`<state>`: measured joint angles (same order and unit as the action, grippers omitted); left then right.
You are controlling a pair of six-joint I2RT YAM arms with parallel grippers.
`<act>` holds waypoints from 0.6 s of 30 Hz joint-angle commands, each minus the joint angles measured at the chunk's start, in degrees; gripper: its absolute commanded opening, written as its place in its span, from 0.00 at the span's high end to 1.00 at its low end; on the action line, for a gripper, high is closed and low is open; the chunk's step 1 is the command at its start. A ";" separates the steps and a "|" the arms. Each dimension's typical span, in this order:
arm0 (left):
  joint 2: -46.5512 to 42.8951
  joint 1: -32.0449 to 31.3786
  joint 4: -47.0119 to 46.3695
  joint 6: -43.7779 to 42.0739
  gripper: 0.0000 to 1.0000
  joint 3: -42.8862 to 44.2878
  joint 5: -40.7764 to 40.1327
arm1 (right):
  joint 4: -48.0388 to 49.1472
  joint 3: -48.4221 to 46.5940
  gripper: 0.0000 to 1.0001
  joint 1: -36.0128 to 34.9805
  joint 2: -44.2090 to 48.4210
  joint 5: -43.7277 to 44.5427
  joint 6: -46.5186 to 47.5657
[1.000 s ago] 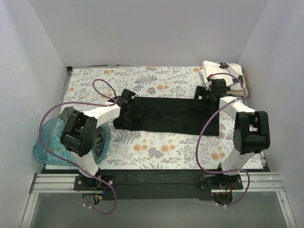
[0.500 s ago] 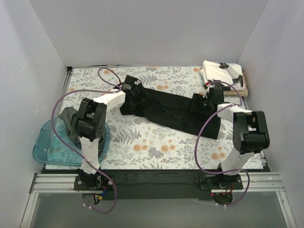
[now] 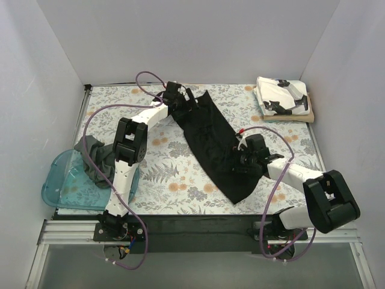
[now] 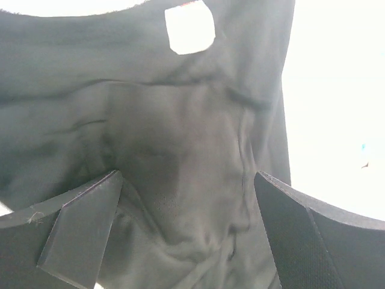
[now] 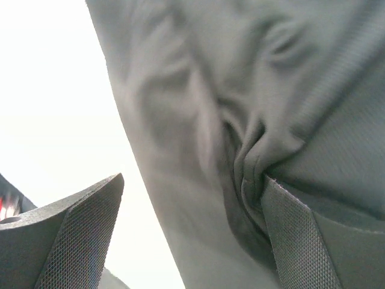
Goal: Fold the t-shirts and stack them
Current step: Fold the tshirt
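Top external view: look at the black t-shirt [image 3: 213, 141], slanted across the floral table [image 3: 168, 180], far end at the left gripper [image 3: 182, 101], near part under the right gripper [image 3: 242, 159]. Note both sets of jaws spread wide, cloth lying between the fingers yet pinched by neither (wrist views agree). Could easily lose the shirt on any lift or drag, with nothing clamped. Could also fold crooked, given the slant and the bunched wrinkles. Risks catching only one layer on closing. Mind the white printed shirt [image 3: 281, 96], folded at the far right, well apart.
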<state>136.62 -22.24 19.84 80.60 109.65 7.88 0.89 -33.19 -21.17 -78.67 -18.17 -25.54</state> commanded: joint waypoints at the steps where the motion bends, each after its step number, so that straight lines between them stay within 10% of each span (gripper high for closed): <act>1: 7.07 0.35 4.77 -2.90 0.08 3.98 1.43 | -4.22 2.16 0.02 -7.91 2.99 -0.47 -5.92; 18: 20.79 0.35 -10.43 7.47 0.05 19.20 10.58 | -4.93 -6.26 0.02 -34.45 1.34 4.37 -14.19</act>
<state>153.29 -21.78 7.03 86.15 129.51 19.00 -4.16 -35.38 -53.28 -76.51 -15.33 -39.09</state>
